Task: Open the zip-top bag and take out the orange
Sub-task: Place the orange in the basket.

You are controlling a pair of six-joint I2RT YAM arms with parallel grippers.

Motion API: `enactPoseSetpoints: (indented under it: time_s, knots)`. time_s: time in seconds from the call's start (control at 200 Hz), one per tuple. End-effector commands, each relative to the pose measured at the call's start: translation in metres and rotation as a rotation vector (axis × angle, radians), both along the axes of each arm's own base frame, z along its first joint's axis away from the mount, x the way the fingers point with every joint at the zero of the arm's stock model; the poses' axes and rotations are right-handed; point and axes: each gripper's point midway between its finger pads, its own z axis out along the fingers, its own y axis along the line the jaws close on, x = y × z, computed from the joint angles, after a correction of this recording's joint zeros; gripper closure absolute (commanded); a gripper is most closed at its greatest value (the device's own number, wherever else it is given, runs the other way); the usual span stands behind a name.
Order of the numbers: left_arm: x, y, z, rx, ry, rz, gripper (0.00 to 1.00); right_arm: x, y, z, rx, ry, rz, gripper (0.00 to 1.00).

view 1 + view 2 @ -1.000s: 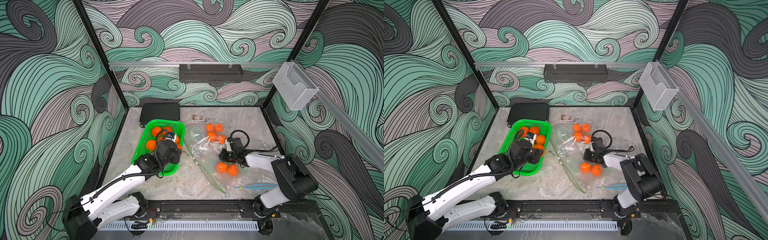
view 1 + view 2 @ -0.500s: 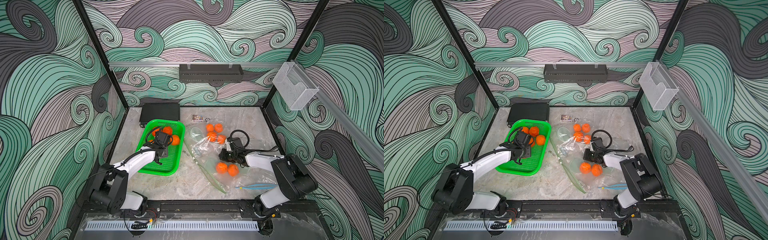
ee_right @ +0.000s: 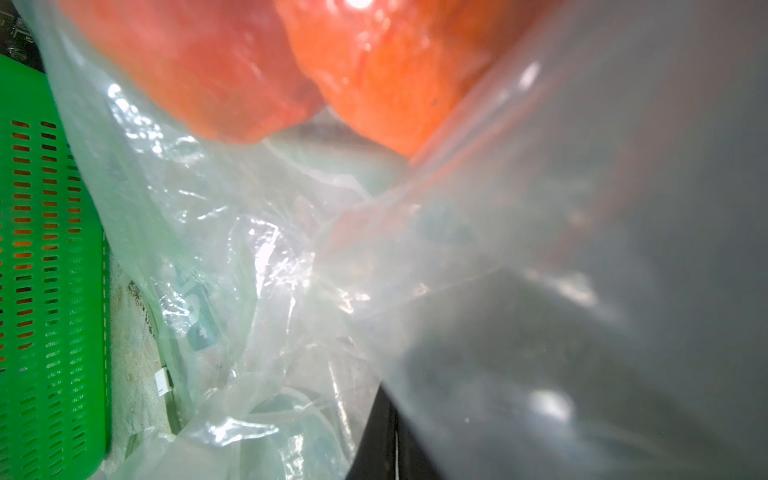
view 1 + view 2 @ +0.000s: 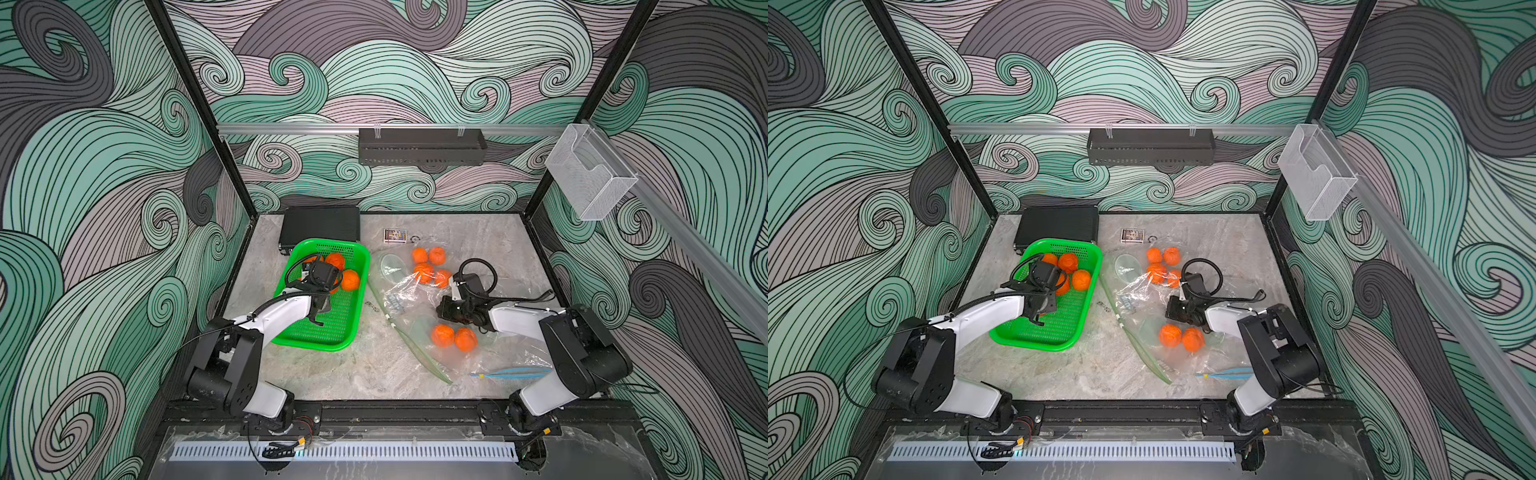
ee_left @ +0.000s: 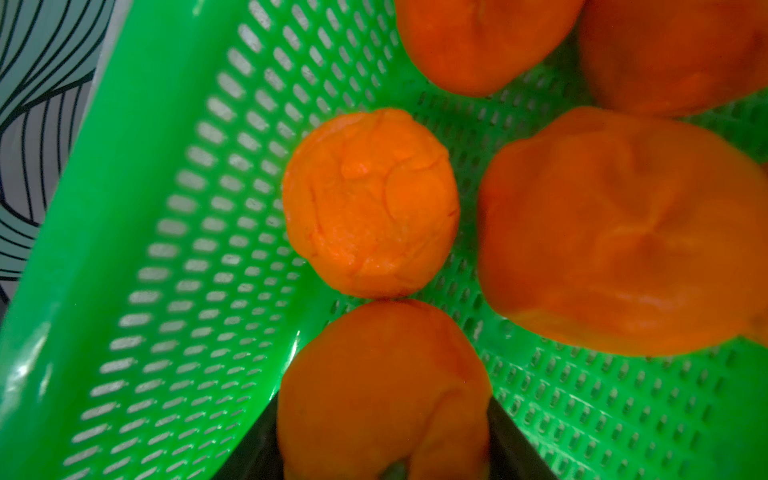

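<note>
— Where is the orange?
— The orange (image 5: 382,374) is gripped by the left gripper (image 5: 384,440), low inside the green basket (image 4: 328,337), and a second orange (image 5: 370,203) is touched by it.
— And the bag?
— The bag (image 4: 399,291) is spread on the table (image 4: 340,374) beside the basket. Its film is pinched by the clenched right gripper (image 4: 442,309). Two oranges (image 4: 442,336) are seen inside, just beside that gripper.
</note>
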Motion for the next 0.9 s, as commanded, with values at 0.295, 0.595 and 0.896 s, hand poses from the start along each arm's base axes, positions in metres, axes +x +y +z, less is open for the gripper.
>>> enactPoseSetpoints:
  time_s: [0.295, 0.595, 0.896]
  knots:
    - [0.022, 0.029, 0.013, -0.012, -0.069, 0.134, 0.59, -0.03, -0.02, -0.035, -0.105, 0.144, -0.021, 0.92]
    - [0.042, 0.026, 0.001, -0.081, -0.058, 0.124, 0.39, -0.03, -0.021, -0.034, -0.115, 0.138, -0.021, 0.92]
    - [0.033, 0.026, 0.013, -0.102, -0.079, 0.121, 0.17, -0.03, -0.02, -0.034, -0.113, 0.14, -0.02, 0.92]
